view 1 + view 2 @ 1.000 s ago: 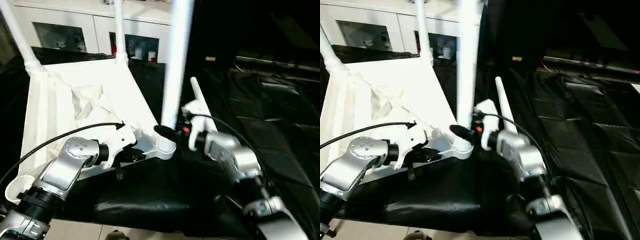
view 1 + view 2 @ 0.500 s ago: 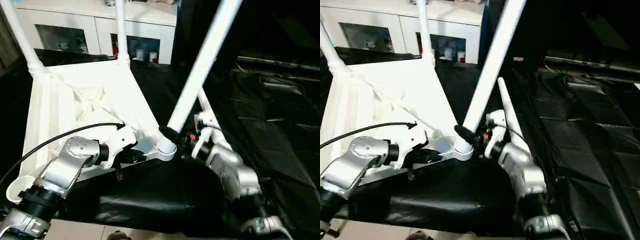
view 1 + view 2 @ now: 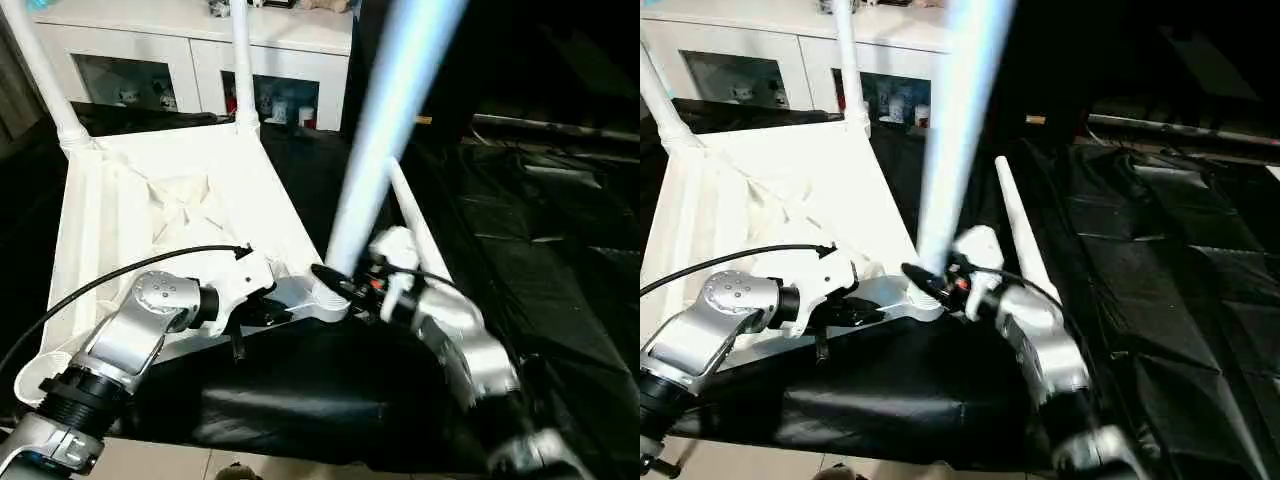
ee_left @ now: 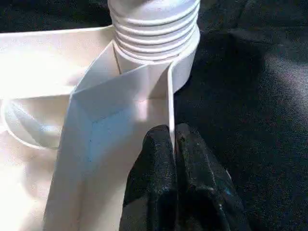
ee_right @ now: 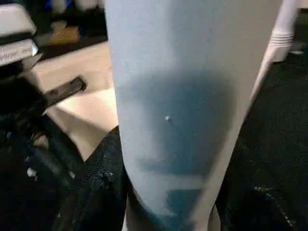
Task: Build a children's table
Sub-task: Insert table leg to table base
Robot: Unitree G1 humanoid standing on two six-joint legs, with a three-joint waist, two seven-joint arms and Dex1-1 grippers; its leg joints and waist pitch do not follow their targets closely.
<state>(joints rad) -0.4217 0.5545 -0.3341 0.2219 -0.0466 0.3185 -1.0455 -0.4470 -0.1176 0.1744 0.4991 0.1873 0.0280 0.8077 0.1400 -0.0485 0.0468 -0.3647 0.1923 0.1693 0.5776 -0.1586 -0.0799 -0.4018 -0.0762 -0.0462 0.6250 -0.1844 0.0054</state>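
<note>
I'll square the leg (image 3: 385,140) in its socket (image 3: 325,297), right fingers (image 5: 96,192) gripping it, left fingers (image 4: 159,163) pinching the tabletop (image 3: 190,200) rim.

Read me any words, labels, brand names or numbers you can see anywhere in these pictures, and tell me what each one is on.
None can be read: the tabletop, the legs and the cabinet bear no legible text.
The small items behind the cabinet's glass doors are too small to read.

tabletop (image 3: 190,190) was smooth white plastic, leg (image 3: 385,130) glossy plastic, cloth (image 3: 560,250) shiny black, forearms (image 3: 140,330) brushed silver metal.
</note>
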